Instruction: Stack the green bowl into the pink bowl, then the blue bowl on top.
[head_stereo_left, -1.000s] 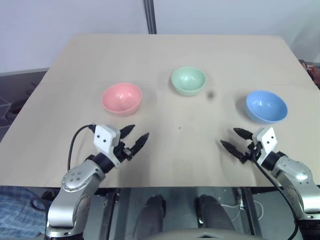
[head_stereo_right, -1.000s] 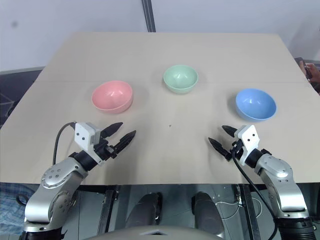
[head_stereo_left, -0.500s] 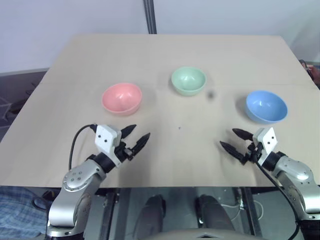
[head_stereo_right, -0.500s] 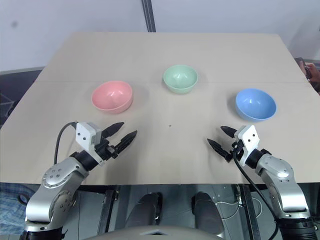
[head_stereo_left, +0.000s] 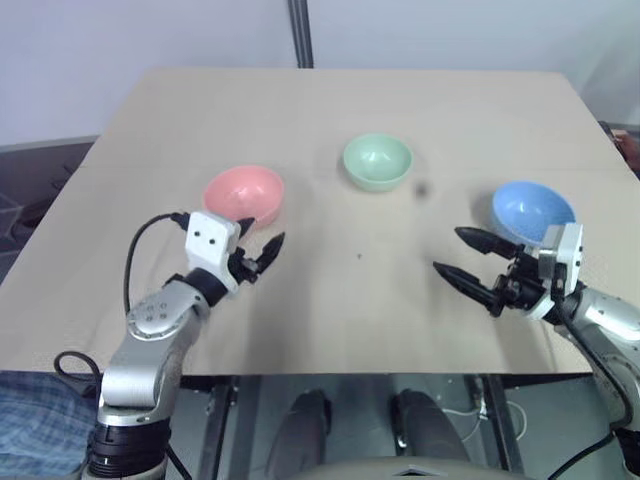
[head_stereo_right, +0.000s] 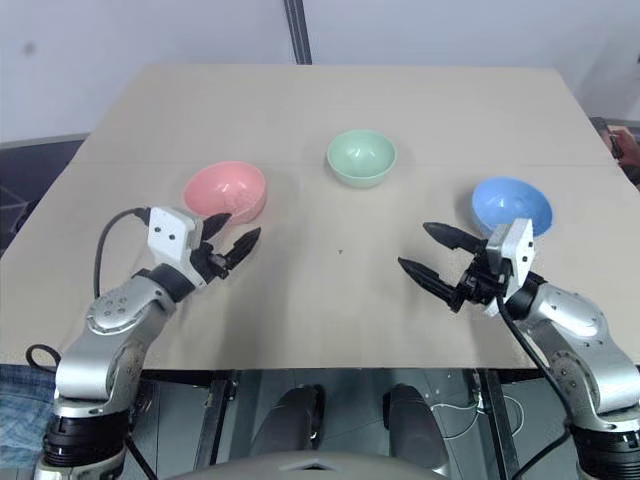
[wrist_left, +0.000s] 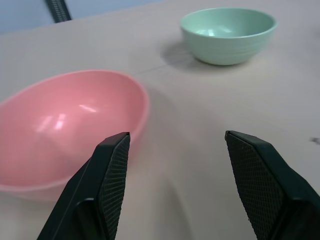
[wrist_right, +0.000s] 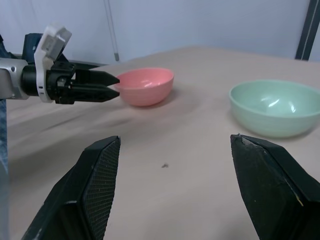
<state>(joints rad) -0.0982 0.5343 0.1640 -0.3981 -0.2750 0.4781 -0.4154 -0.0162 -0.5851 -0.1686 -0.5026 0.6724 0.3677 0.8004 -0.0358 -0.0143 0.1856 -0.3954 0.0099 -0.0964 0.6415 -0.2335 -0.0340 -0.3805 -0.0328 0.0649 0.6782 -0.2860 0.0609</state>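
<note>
Black fingers (head_stereo_left: 478, 270) spread, empty — both hands lifted, left (head_stereo_left: 258, 255) nearer pink bowl (head_stereo_left: 244, 196).

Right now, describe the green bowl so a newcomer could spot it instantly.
On the tan table, three small bowls stand apart in a loose row. The green bowl is the middle one, farthest from the robot, empty and upright. Its pale mint colour separates it from the pink bowl on the left and the blue bowl on the right.
</note>
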